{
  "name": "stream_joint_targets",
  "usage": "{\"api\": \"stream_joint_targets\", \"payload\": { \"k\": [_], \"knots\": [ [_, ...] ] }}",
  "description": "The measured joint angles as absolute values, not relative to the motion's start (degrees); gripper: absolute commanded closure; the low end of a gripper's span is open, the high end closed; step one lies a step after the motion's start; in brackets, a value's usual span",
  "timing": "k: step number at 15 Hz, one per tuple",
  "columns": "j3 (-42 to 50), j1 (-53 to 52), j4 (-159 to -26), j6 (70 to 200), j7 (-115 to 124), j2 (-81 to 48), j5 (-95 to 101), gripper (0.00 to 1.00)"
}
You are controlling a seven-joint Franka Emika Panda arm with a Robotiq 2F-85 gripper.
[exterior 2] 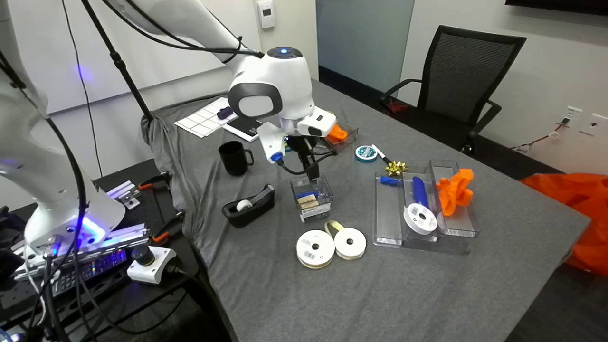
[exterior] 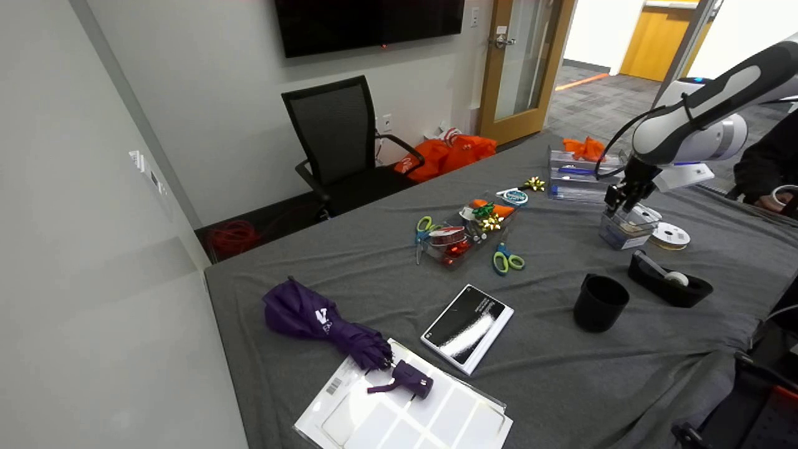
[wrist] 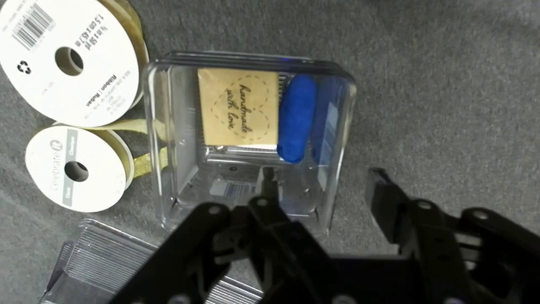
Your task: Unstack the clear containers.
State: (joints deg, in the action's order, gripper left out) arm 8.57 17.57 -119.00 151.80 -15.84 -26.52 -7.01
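The clear containers stand as a nested stack on the grey cloth; they show in both exterior views (exterior: 614, 239) (exterior 2: 325, 200) and in the wrist view (wrist: 253, 60). A doubled rim shows at the top edge in the wrist view. Inside lie a tan card (wrist: 238, 107) reading "handmade with love" and a blue item (wrist: 296, 120). My gripper (wrist: 323, 171) is open and points down at the stack. One finger is over or inside the tub, the other outside its right wall, with that wall between them. I cannot tell how deep the inner finger reaches.
Two white ribbon spools (exterior 2: 315, 248) (exterior 2: 350, 243) lie close beside the stack. A black tape dispenser (exterior 2: 249, 206) and a black cup (exterior 2: 233, 159) stand nearby. Clear organiser trays (exterior 2: 388, 223) with orange and blue items lie on the stack's other side.
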Motion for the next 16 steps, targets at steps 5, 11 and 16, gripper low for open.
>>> {"api": "stream_joint_targets", "payload": {
  "k": [5, 11, 16],
  "knots": [
    [8.36, 17.55, -120.57, 155.52, -15.85, -27.89, -6.21, 0.91],
    [7.83, 17.56, -121.17, 155.77, -15.88, -28.16, -6.17, 0.98],
    [8.07, 17.61, -121.16, 155.78, -15.97, -27.76, -4.47, 0.98]
  ]
}}
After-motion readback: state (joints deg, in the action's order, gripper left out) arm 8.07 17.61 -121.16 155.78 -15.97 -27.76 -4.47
